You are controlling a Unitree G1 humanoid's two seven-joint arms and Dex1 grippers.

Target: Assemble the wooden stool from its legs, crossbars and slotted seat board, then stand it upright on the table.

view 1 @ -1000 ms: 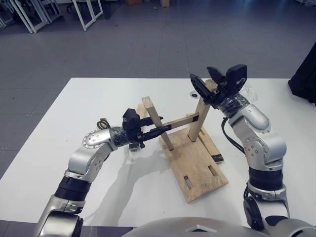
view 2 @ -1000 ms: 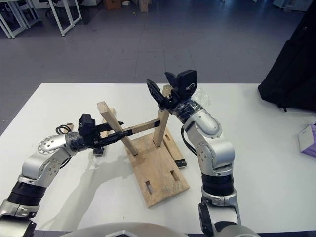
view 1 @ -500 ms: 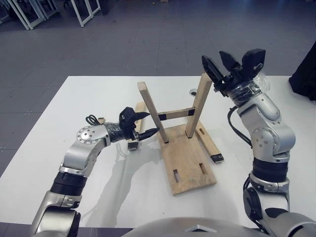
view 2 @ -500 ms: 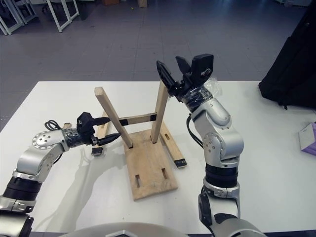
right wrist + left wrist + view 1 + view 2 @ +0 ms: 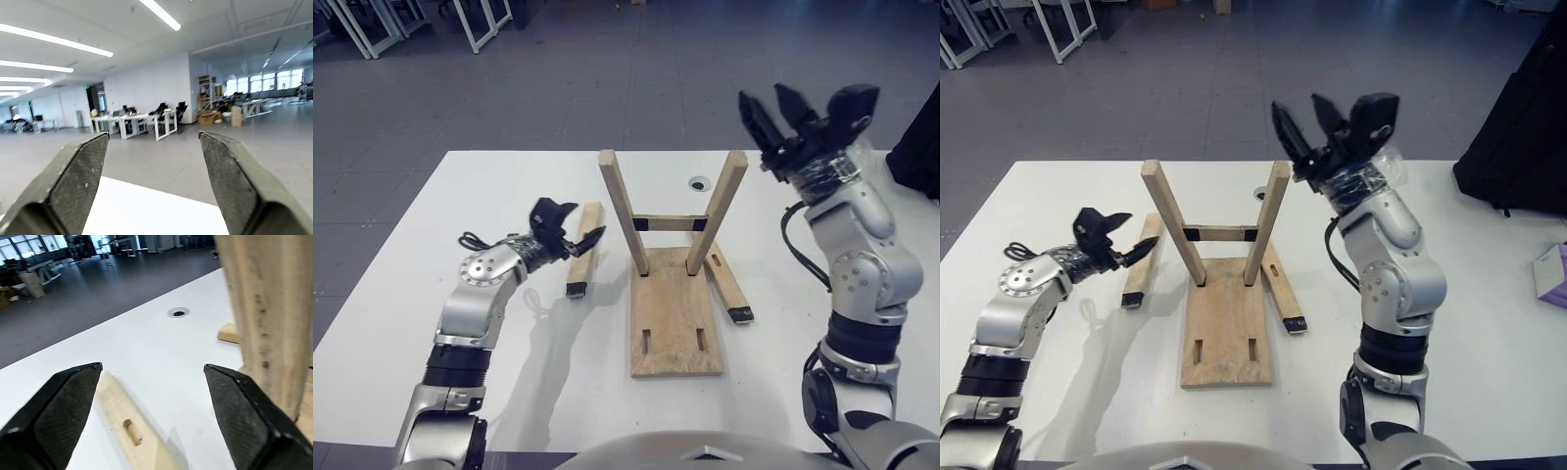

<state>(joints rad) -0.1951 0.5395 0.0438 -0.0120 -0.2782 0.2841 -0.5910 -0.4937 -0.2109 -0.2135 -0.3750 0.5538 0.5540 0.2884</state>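
The slotted seat board [image 5: 674,318] lies flat on the white table [image 5: 460,323]. Two legs [image 5: 625,211] [image 5: 717,211] stand in its far slots, leaning outward, joined by a crossbar [image 5: 670,223]. One loose leg [image 5: 580,250] lies left of the board and another [image 5: 725,286] lies along its right side. My left gripper [image 5: 576,223] is open just above the left loose leg's far end; the left wrist view shows that leg's slot [image 5: 131,430] between the fingers [image 5: 63,401]. My right gripper [image 5: 771,110] is open in the air, up and right of the right upright leg, holding nothing.
A round cable hole [image 5: 698,182] sits in the table behind the stool frame. Two empty slots [image 5: 674,341] show at the board's near end. Bare table surface lies left and right of the board. Desks and chairs stand on the floor beyond the table.
My left gripper let go of the crossbar and drew back left. My right gripper left the right leg's top and rose to the right. The leg frame and board swung square.
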